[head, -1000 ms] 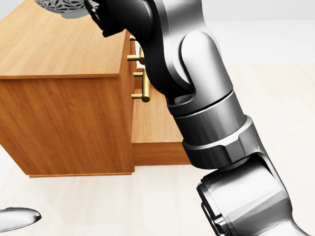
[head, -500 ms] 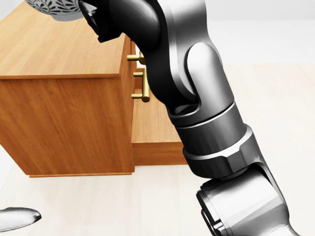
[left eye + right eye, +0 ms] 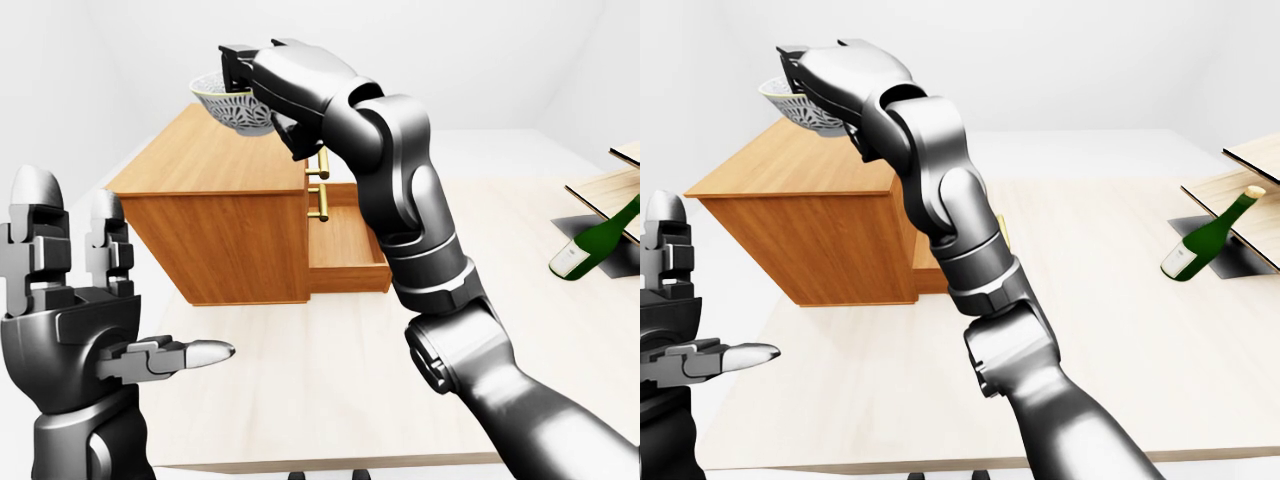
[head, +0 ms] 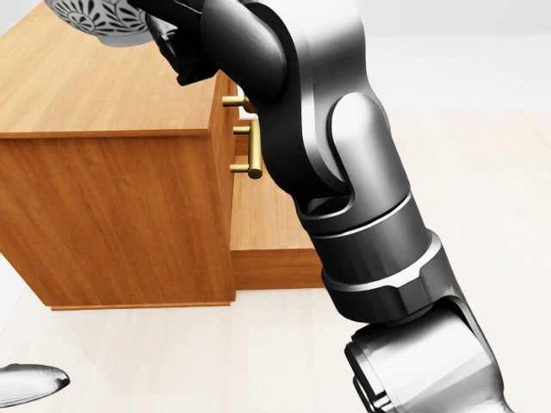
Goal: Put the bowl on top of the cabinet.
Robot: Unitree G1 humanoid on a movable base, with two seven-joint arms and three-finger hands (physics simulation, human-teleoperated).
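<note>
A white bowl [image 3: 232,108] with a dark lace pattern hangs tilted in the air over the wooden cabinet's top [image 3: 205,160], near its right end. My right hand [image 3: 243,78] is shut on the bowl's rim from above and the right, and the arm reaches up across the middle of the view. In the head view only the bowl's underside [image 4: 96,19] shows at the top edge, over the cabinet top [image 4: 95,86]. At the lower left of the left-eye view my left hand [image 3: 105,285] is open, fingers upright and thumb pointing right, holding nothing.
The cabinet's bottom drawer [image 3: 345,248] stands pulled out to the right, with brass handles [image 3: 321,190] above it. A green bottle [image 3: 597,238] leans against a wooden rack [image 3: 610,190] at the right edge. The pale table [image 3: 330,400] ends near the bottom.
In the head view the bowl has shifted a little to the left and lower toward the cabinet top. The right forearm has swung slightly with it. The cabinet has not moved.
</note>
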